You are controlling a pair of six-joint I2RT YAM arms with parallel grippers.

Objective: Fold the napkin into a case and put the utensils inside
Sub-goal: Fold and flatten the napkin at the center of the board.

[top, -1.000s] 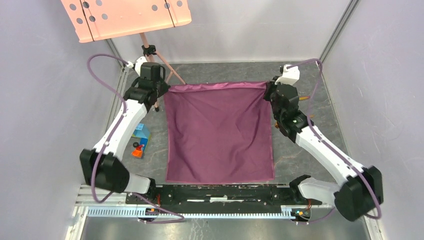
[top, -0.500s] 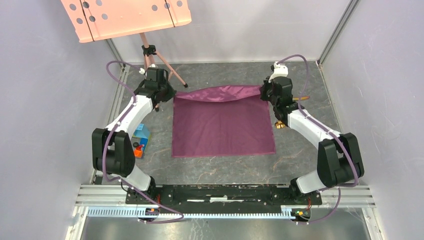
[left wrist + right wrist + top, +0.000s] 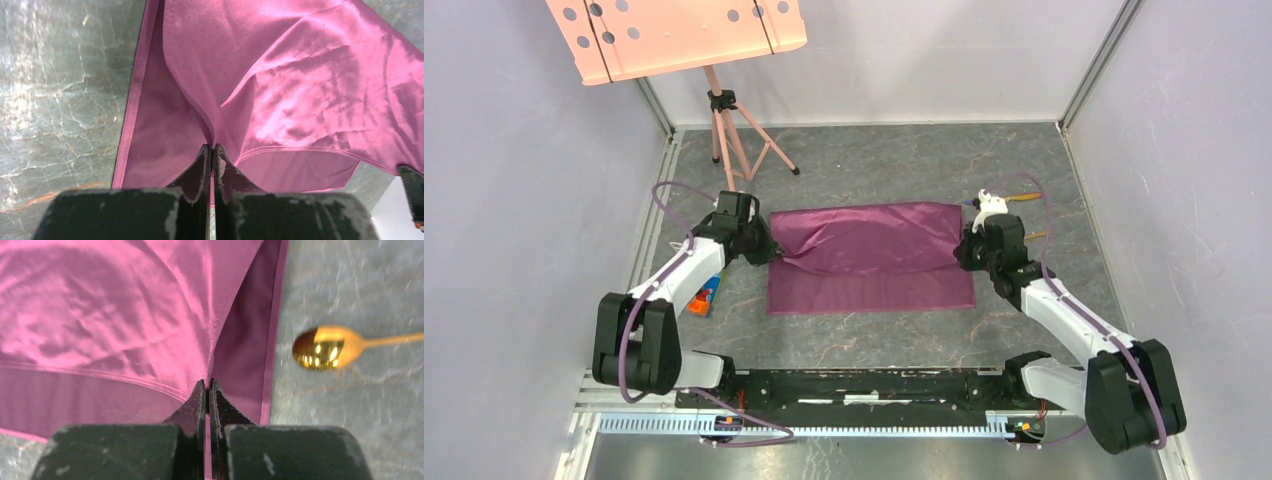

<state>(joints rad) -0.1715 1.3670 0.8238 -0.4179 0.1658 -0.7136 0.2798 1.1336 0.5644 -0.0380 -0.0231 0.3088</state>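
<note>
The plum-purple napkin lies on the table doubled over. Its upper layer is rumpled and stops short of the near hem, so a strip of the lower layer shows. My left gripper is shut on the left corner of the upper layer, the cloth pinched between its tips. My right gripper is shut on the right corner in the same way, with the cloth spreading to its left. A gold spoon lies on the table just right of the napkin's edge.
A small blue-and-orange blocky object sits left of the napkin under the left forearm. A tripod stand carrying a pink perforated board stands at the back left. Walls close in the grey marbled table on three sides.
Both grippers have carried the napkin's far edge towards the near side and down, folding the cloth over itself. The arms have drawn back with it.
</note>
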